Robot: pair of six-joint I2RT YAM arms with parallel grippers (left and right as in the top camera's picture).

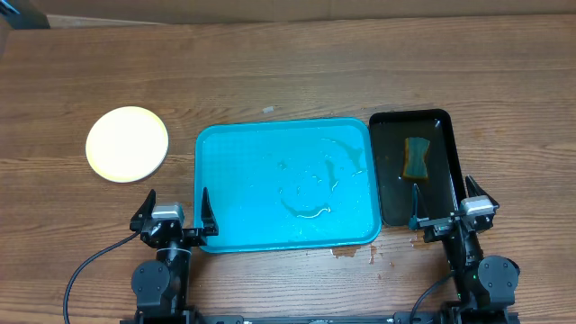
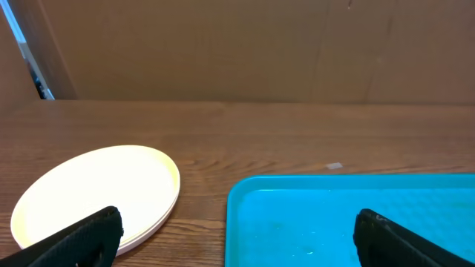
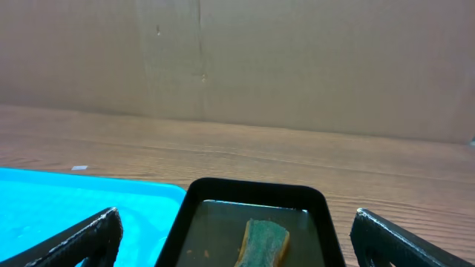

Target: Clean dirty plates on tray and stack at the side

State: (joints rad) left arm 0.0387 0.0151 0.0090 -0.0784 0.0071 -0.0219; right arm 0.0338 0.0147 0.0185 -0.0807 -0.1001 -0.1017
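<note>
Turquoise tray is lying bare and wet on the counter, since the plates are sitting stacked well to its left, likely cleaned. Left tool and right tool are both hanging spread apart, gripping nothing, seemingly parked.

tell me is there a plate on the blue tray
No, the blue tray holds only water streaks; the plates sit stacked on the table to its left.

The tray is glossy wet plastic, the plates smooth, the table grained wood.
</note>
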